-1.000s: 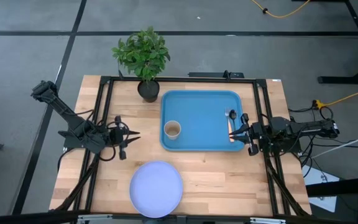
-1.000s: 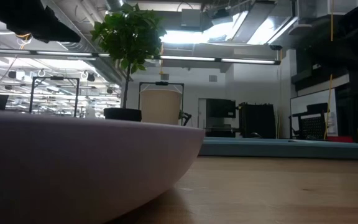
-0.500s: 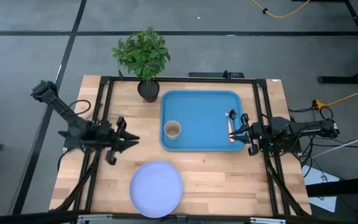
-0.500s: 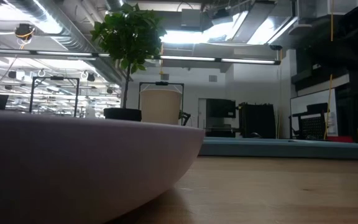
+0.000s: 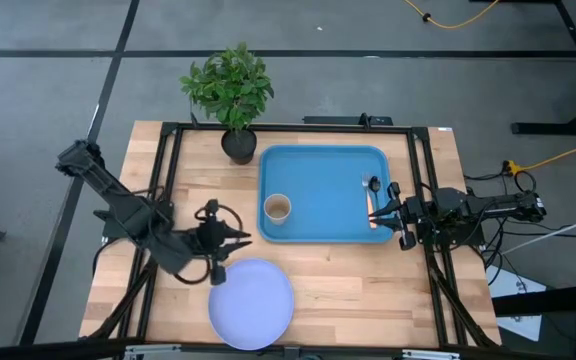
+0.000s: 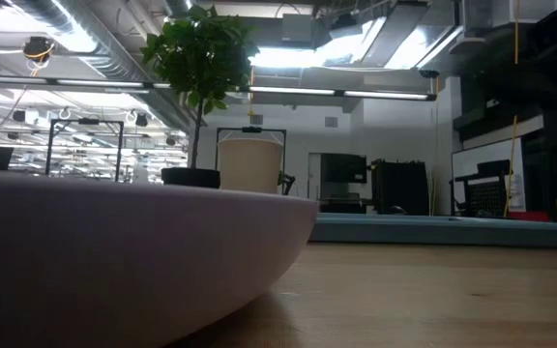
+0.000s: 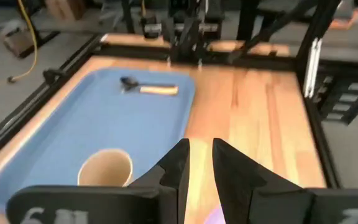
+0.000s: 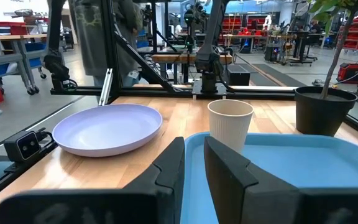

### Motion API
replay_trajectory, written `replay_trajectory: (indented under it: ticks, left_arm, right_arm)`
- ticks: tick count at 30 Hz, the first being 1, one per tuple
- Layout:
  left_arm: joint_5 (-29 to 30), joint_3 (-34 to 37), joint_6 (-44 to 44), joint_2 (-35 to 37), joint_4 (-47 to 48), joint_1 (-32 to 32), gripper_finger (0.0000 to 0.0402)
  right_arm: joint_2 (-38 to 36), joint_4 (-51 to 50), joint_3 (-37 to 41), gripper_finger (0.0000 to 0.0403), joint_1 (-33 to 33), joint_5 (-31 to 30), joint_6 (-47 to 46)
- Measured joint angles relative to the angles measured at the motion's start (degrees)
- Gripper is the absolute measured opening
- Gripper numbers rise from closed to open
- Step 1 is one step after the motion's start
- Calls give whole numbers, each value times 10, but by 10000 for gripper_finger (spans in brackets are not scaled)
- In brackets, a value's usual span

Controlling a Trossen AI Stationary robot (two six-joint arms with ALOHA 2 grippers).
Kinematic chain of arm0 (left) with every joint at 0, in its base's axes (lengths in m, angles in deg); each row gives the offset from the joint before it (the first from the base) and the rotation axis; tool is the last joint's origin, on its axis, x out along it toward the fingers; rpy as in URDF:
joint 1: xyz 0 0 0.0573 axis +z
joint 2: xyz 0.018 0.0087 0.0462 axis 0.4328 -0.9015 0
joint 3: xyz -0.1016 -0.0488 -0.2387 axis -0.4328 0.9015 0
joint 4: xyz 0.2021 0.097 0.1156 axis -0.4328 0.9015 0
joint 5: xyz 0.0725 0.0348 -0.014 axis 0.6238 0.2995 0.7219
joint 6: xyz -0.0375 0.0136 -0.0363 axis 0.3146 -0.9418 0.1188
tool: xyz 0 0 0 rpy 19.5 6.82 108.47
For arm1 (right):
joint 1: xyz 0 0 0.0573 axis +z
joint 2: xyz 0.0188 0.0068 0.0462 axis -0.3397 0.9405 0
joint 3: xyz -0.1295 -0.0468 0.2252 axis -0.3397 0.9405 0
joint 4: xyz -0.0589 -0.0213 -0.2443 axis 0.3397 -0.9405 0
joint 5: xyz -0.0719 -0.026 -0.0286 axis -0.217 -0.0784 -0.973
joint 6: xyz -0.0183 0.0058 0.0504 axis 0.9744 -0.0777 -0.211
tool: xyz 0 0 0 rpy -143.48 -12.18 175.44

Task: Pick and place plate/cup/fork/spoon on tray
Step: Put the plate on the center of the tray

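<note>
The pale lavender plate [image 5: 251,303] lies on the table near its near edge; it fills the low view's left [image 6: 114,251]. The tan cup [image 5: 277,208] stands upright in the blue tray [image 5: 318,165], near its left rim. The spoon [image 5: 373,195] lies in the tray by its right rim, dark head toward the far side. My left gripper [image 5: 240,237] is part open and empty, above the table just beyond the plate's far edge, pointing toward the tray. My right gripper [image 5: 380,208] is part open and empty at the tray's right rim, beside the spoon.
A potted plant [image 5: 230,90] stands at the tray's far left corner. Black frame rails [image 5: 163,200] run along the table's left and right sides. Bare wood lies right of the plate [image 5: 368,290]. A person stands beyond the table in the right wrist view [image 8: 104,31].
My left gripper has moved toward the table's right and near edges, rising, and has turned about its own axis on the way. The plate, cup, spoon and my right arm have kept still.
</note>
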Motion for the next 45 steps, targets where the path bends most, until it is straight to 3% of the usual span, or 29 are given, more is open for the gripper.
replay_trajectory:
  ticks: [7, 13, 16, 25, 30, 45]
  left_arm:
    - [-68, -26, 122, -63, 121, -5, 63]
    - [-142, -26, 314, -115, 246, -11, 63]
    - [-193, -26, 370, -148, 264, -7, 63]
    - [-252, -26, 364, -256, 263, -3, 63]
    - [-314, -26, 323, -302, 264, 1, 63]
    - [-361, -18, 341, -303, 313, 43, 63]
  right_arm:
    - [0, 0, 0, 67, 0, 0, 0]
    - [0, 0, 0, 67, 0, 0, 0]
    - [0, 0, 0, 67, 0, 0, 0]
    - [0, 0, 0, 67, 0, 0, 0]
    - [0, 0, 0, 67, 0, 0, 0]
    - [0, 0, 0, 67, 0, 0, 0]
